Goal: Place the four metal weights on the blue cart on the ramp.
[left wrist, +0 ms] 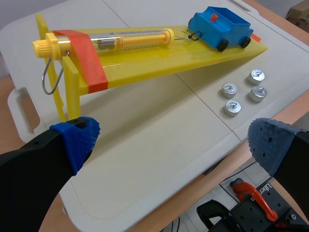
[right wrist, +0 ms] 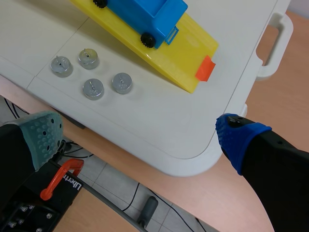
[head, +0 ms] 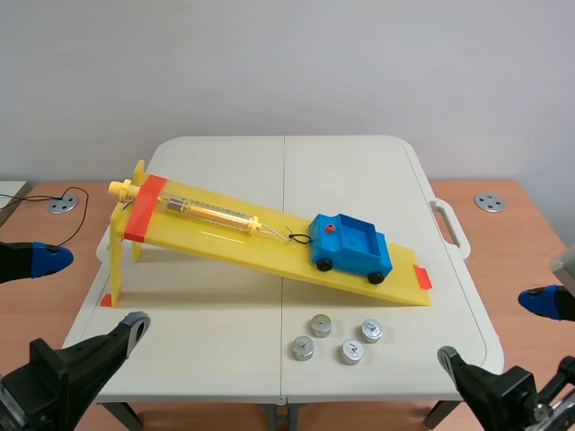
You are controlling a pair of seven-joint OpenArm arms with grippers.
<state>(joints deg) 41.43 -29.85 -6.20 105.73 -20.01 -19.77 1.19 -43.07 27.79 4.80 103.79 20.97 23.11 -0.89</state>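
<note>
Looking at the yellow ramp (head: 216,241), I find the blue cart (head: 352,247) sitting on its lower end. The four metal weights (head: 321,324) stand clustered on the white table (head: 225,162) just in front of that low end, apart from the ramp. My left gripper (left wrist: 174,145) and right gripper (right wrist: 140,135) hang short of the ramp, jaws spread wide, each holding nothing.

The left hand (left wrist: 174,142) hangs off the near left corner of the surface (left wrist: 145,169), fingers spread wide, gripping nothing. The right hand (right wrist: 140,131) hangs off its near right corner, likewise spread wide.
</note>
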